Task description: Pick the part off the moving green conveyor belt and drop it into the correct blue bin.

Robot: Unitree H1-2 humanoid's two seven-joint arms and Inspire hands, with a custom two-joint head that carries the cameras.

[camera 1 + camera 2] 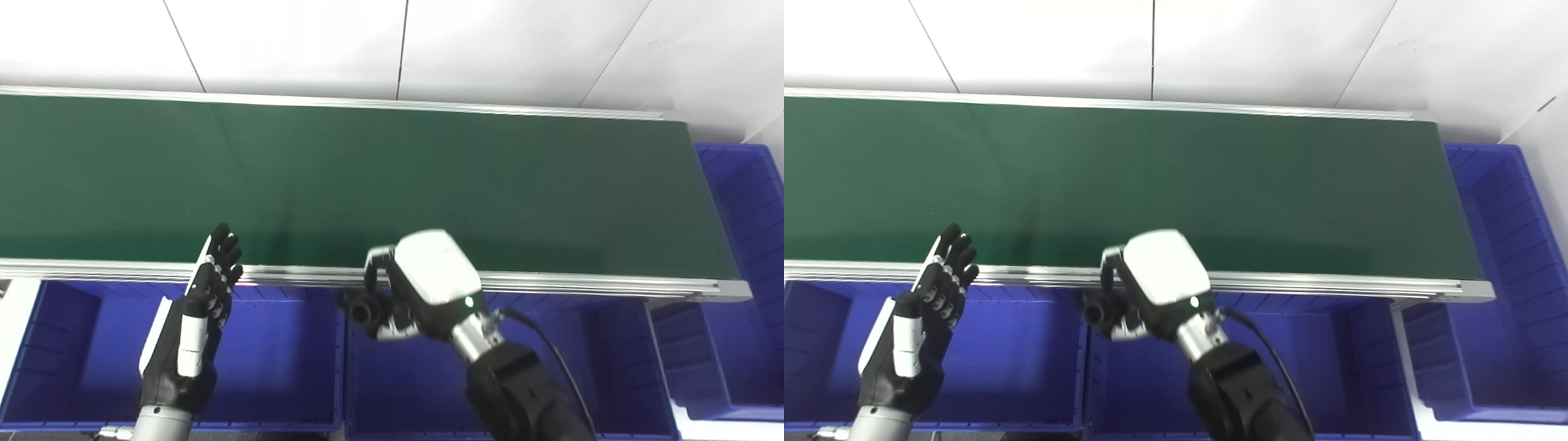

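A long dark green conveyor belt (380, 184) with silver metal rails runs left to right across the scene, its surface bare. Along its near edge sits a row of deep blue plastic bins: a left bin (275, 361) and a middle bin (404, 392); another blue bin (747, 245) stands past the belt's right end. The right robot hand (398, 294), with a white back plate and a green light near the wrist, hangs above the middle bin just beside the belt's near rail. Its fingers curl closed around a small black cylindrical part (360, 312), which pokes out to the left above the wall between the left and middle bins. The left robot hand (205, 300), black with white panels, is raised above the left bin, fingers straight and spread, holding nothing.
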